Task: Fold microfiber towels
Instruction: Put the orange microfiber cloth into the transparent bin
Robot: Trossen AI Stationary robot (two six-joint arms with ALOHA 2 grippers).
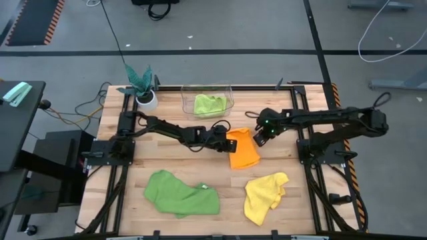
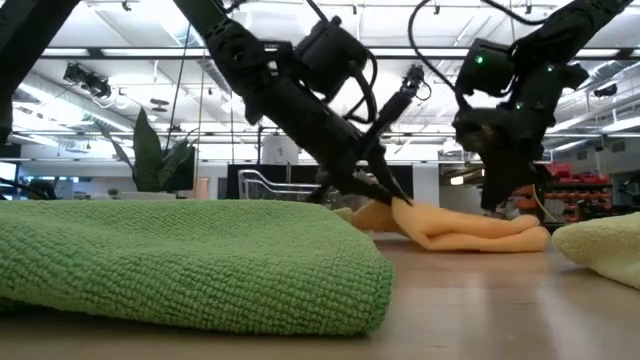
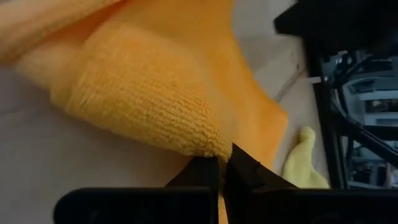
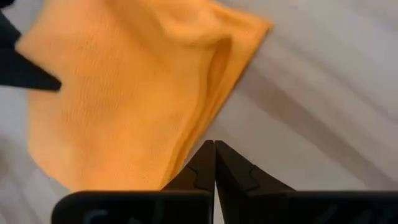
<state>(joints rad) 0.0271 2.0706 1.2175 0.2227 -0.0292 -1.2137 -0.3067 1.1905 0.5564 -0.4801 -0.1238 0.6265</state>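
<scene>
The orange towel (image 1: pixel 243 149) lies folded on the table's middle. My left gripper (image 1: pixel 227 141) is at its left edge, shut on it; it also shows in the left wrist view (image 3: pixel 224 167). My right gripper (image 1: pixel 257 139) is shut just beside the towel's far right edge (image 4: pixel 198 144), low over the table. The darker green towel (image 1: pixel 181 193) lies crumpled at the near left. The yellow towel (image 1: pixel 265 195) lies at the near right. The light lime towel (image 1: pixel 209 104) lies in the clear bin (image 1: pixel 230 90). My left gripper pinches a folded-over edge of the orange towel (image 3: pixel 208 147) between its two fingertips; a sliver of orange shows between the fingers. The fingers slant down from the table's left (image 2: pixel 385 188). The towel's bulk lies on the table (image 2: pixel 470 232). Whether my right gripper touches the towel, I cannot tell.
A teal-leaved plant in a white pot (image 1: pixel 143 88) stands at the far left, next to the clear bin. Bare wood lies between the orange towel and the two near towels. In the low view the green towel (image 2: pixel 180 260) fills the foreground.
</scene>
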